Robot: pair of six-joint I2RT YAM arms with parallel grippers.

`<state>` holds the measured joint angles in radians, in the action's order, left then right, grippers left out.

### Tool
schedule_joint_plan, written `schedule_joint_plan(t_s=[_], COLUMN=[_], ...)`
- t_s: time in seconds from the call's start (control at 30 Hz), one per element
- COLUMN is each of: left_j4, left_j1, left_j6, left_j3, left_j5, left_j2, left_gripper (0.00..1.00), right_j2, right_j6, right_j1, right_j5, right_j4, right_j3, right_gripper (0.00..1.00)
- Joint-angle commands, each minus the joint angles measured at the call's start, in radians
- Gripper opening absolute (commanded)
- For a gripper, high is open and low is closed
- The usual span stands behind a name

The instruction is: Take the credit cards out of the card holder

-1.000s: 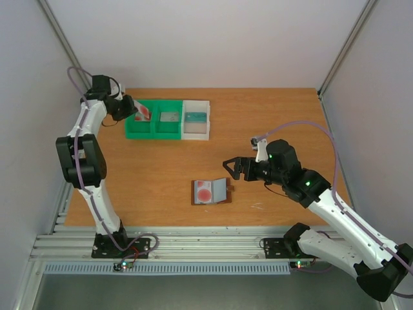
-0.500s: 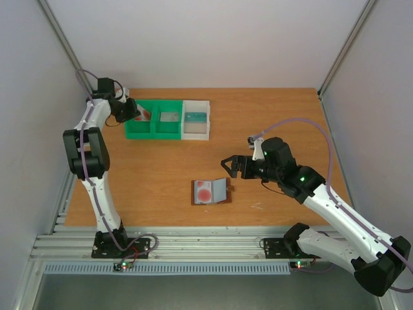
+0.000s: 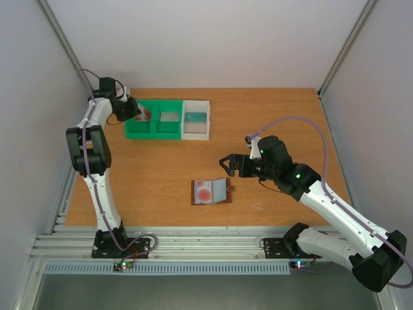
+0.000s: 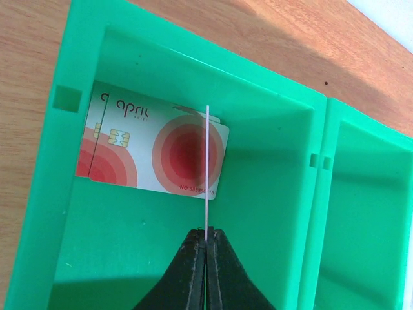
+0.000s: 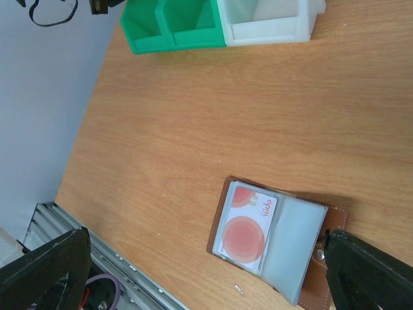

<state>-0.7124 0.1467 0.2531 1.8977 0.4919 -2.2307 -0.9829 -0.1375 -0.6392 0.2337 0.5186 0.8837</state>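
The left gripper is seen over the left compartment of the green bin. Its fingertips are pressed together on the near edge of a thin card, which is held upright and viewed edge-on as a white line. On the floor of that compartment two red-circled cards are laid flat towards the far left corner, one overlapping the other. The word "april" and a chip are shown on the upper one.

The neighbouring green compartment is only partly shown in the wrist view. In the top view a pale flat item is seen in it, too small to be identified. A white bin is set against the green bin, with something teal inside.

The card holder is laid open and flat on the wooden table, well apart from the bins. In its left pocket a white card with a red circle is tucked. The right pocket is pale grey, and its contents cannot be told. A round snap stud is seen at the brown edge.

The right gripper is positioned near the holder without touching it, jaws spread wide with nothing between them.
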Motion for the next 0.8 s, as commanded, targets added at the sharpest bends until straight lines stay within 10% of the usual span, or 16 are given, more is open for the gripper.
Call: schedule_joint_plan(t_s=[0.0,0.77], left_j4=[0.021,0.028], left_j1=[0.005,0.005], left_j6=[-0.011,-0.005], left_j3=[0.044,0.090], left_j5=[0.008,-0.029], left_j2=[-0.027,-0.084], left_gripper=[0.04,0.15], right_j2=[-0.011,-0.070], right_j6=[0.005,0.034], right_j1=[0.000,0.000], right_j5=[-0.015,-0.019], right_j4=[-0.027,-0.008], right_j3=[0.038,0.090], right_gripper=[0.99,0.98])
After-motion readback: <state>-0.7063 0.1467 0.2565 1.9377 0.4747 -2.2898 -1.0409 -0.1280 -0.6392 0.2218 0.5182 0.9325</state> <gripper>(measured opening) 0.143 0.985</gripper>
